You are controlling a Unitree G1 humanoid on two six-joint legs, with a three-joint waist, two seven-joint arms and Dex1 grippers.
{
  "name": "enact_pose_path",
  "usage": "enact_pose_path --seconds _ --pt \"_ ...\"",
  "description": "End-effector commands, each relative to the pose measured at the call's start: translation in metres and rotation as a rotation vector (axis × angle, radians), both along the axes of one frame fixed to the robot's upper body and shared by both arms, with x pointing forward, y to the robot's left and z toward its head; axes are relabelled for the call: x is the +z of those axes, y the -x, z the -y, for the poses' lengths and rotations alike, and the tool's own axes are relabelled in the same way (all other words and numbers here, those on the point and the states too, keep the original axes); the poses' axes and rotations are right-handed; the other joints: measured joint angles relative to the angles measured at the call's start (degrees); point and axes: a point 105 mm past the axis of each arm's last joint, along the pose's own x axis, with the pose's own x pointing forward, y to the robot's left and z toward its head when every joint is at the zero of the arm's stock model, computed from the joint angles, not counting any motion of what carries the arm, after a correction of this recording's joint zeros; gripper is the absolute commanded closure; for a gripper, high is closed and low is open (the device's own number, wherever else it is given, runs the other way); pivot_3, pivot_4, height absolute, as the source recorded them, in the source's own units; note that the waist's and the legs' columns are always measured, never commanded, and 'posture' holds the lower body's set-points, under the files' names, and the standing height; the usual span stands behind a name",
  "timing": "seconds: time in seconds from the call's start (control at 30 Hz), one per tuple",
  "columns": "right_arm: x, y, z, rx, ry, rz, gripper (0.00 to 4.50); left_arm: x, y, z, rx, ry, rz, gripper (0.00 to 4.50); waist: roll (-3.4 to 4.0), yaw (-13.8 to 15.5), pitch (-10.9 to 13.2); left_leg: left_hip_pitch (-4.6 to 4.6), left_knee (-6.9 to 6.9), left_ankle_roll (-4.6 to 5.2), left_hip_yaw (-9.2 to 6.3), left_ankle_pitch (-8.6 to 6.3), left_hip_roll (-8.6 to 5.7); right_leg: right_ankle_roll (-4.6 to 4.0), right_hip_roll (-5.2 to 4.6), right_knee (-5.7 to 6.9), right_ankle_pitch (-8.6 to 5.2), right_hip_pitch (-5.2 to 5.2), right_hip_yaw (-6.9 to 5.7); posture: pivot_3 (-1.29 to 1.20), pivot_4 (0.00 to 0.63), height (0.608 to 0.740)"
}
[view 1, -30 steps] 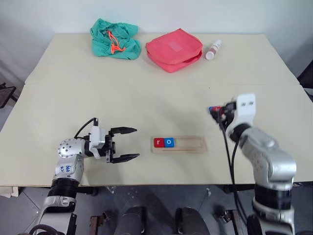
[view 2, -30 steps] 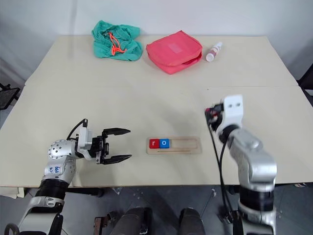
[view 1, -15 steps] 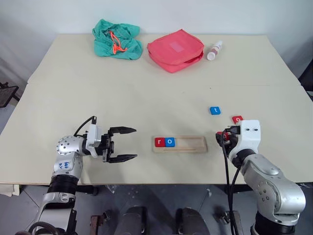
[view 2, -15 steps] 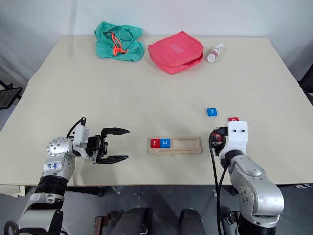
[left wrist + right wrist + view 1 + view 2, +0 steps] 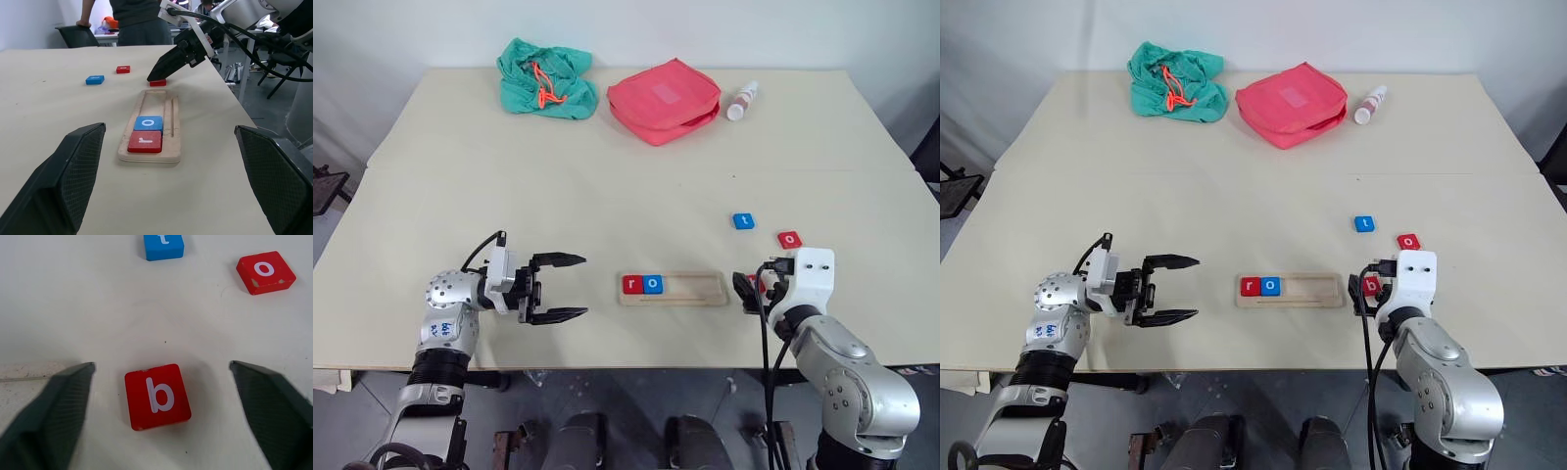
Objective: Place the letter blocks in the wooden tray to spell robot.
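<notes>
Blocks are lying in two groups on the pale table (image 5: 607, 186). The wooden tray (image 5: 690, 290) is sitting near the front edge, holding the red r block (image 5: 631, 284) at its left end and the blue o block (image 5: 653, 284) touching it on the right; the remainder of the groove is showing bare wood. The red b block (image 5: 157, 395) is lying flat on the table just beside the tray's right end, between the spread fingers of the right gripper (image 5: 161, 406), which are standing wide apart and not touching it. Farther back on the right, the blue t block (image 5: 743, 221) and the red o block (image 5: 789, 239) are lying near each other. The left gripper (image 5: 570, 288) is hovering left of the tray, pointing toward it with its jaws apart and gripping nothing. A green cloth (image 5: 543, 76), a red pouch (image 5: 663, 98) and a small bottle (image 5: 741, 99) are resting along the far edge.
</notes>
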Motion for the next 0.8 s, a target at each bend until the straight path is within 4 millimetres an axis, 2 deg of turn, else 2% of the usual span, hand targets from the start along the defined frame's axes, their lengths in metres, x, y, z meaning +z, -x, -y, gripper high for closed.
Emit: enact_pose_path --seconds 0.03,0.13,0.43,0.57,0.7,0.8 --pt "0.029 0.000 0.001 0.192 0.097 0.091 0.01 0.013 0.001 0.000 -0.019 0.015 0.055 0.00 0.00 0.0 0.0 0.00 0.01 0.00 0.00 0.00 0.00 0.00 0.00 0.00 0.00 0.00 0.01 0.00 0.150 0.740" --pt "0.040 0.002 0.001 0.402 0.216 0.087 0.01 0.014 0.001 0.001 -0.021 0.019 0.059 0.00 -0.02 0.2 0.0 -0.01 0.02 0.05 0.04 0.01 -0.04 0.00 -0.03 -0.07 0.00 0.02 0.05 0.00 0.150 0.740" --pt "0.036 0.005 0.013 0.927 0.507 -0.062 0.01 0.011 0.006 0.005 -0.055 0.037 0.054 0.00 -0.09 0.1 0.0 0.00 0.02 0.05 0.15 0.00 0.03 0.00 -0.02 -0.18 0.00 0.06 -0.02 0.00 0.150 0.740" --pt "0.031 -0.004 0.024 1.068 0.634 -0.103 0.01 0.010 0.008 0.004 -0.059 0.040 0.053 0.00 -0.10 0.1 0.0 0.00 0.11 0.07 0.13 0.01 0.04 0.00 -0.04 -0.30 0.00 0.17 -0.09 0.00 0.150 0.740" --pt "0.023 -0.021 0.033 1.155 0.751 -0.144 0.01 0.010 0.012 0.005 -0.048 0.049 0.062 0.00 -0.10 0.0 0.0 -0.02 0.18 0.07 0.12 0.00 0.04 0.00 -0.04 -0.38 0.00 0.22 -0.13 0.00 0.150 0.740" --pt "0.016 -0.025 0.035 1.215 0.799 -0.173 0.01 0.009 0.018 0.005 -0.039 0.053 0.063 0.00 -0.09 0.1 0.0 -0.05 0.17 0.07 0.10 0.00 0.06 0.00 -0.04 -0.47 0.00 0.23 -0.17 0.00 0.150 0.740"
